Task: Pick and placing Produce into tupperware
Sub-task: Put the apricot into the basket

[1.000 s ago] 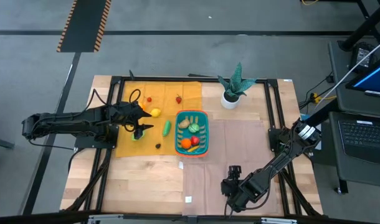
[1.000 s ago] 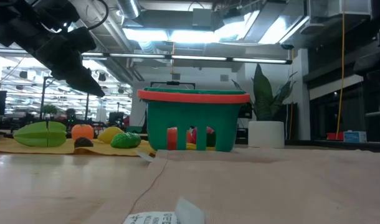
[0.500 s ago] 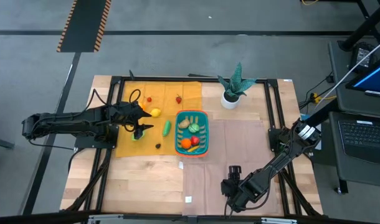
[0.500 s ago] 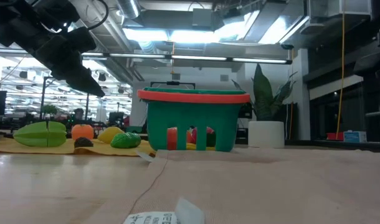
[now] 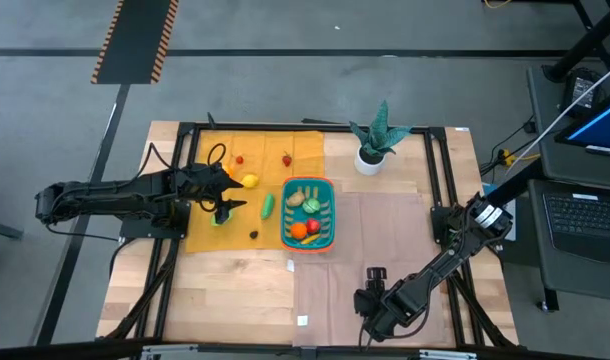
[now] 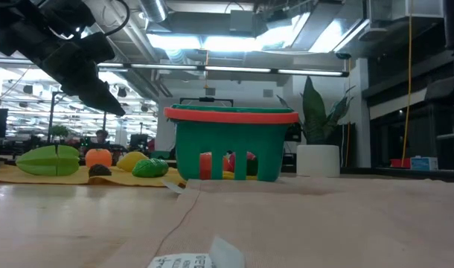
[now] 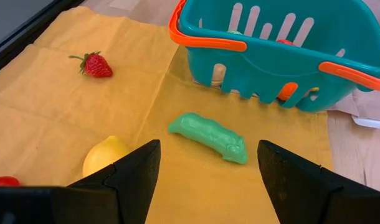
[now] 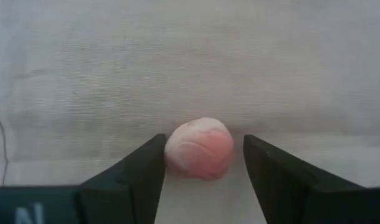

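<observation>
Down at the near edge of the table, on the pale cloth, I have the right gripper (image 8: 202, 163) lowered with its fingers spread to either side of a small pink-and-cream round toy fruit (image 8: 199, 148), not yet pinching it; I judge this is the lineup for a grab. Well apart from it, the teal slotted plastic basket with an orange rim (image 5: 308, 213) sits mid-table, already holding several pieces, so a long carry lies ahead. Over the yellow cloth (image 7: 65, 81) the left gripper (image 7: 209, 180) hovers with its fingers wide and empty, facing a green pod-shaped toy vegetable (image 7: 209, 137), a yellow toy lemon (image 7: 106, 155) and a red toy strawberry (image 7: 95, 65).
</observation>
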Robot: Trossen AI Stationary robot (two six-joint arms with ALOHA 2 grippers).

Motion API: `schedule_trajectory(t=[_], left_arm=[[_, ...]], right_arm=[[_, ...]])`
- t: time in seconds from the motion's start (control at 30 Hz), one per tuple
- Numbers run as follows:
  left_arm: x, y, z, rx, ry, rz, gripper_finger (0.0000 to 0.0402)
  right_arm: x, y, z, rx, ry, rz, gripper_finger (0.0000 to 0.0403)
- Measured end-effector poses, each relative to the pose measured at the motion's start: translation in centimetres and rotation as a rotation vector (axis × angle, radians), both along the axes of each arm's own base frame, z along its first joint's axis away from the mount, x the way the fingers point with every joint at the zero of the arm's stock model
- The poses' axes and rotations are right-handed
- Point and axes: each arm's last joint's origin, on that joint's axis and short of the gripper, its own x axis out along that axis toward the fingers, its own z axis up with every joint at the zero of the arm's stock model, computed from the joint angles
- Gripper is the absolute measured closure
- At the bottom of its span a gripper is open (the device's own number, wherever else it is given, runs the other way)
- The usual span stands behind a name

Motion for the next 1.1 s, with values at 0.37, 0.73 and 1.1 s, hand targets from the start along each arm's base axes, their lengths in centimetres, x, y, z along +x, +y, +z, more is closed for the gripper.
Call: schedule_trajectory(t=[0.37,0.73,1.1], left_arm=[[0.00,0.00,0.00,0.000,0.000,0.000,0.0140],[0.00,0.00,0.00,-0.002,-0.001,0.001,0.0140],[0.00,0.00,0.01,-0.002,-0.001,0.002,0.0140]], right_arm=[[0.10,-0.11,0.13,0.024,0.019,0.003,0.0189],[0.61,-0.12,0.87,0.024,0.020,0.016,0.0189],[0.57,-0.17,0.92,0.016,0.025,0.026,0.0189]])
